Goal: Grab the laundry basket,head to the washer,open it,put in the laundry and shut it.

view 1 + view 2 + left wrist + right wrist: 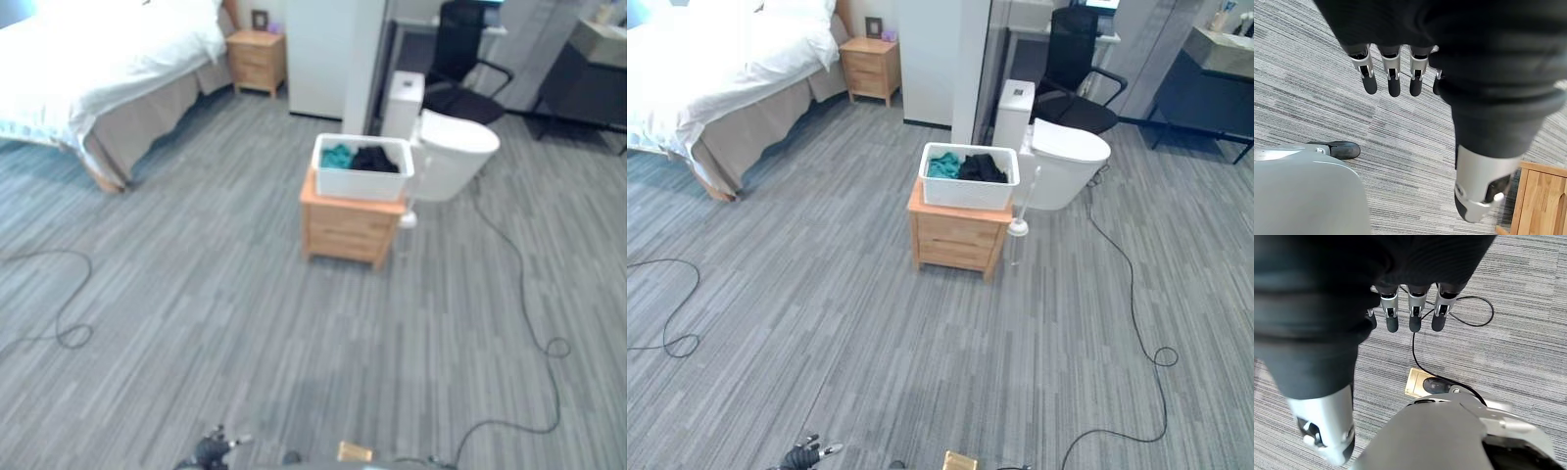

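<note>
Laundry basket [969, 177] waits on the wooden nightstand [956, 238], well apart; my left hand [1400, 73] and right hand [1410, 313] hang with relaxed fingers, holding nothing.

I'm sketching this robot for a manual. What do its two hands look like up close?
Both match. The left hand and right hand each wear a dark ribbed cover over the back and wrist. Past it runs a row of silver fingers ending in rounded dark tips, with dark inserts in the silver segments. A thicker silver thumb with a dark tip stands apart.
</note>
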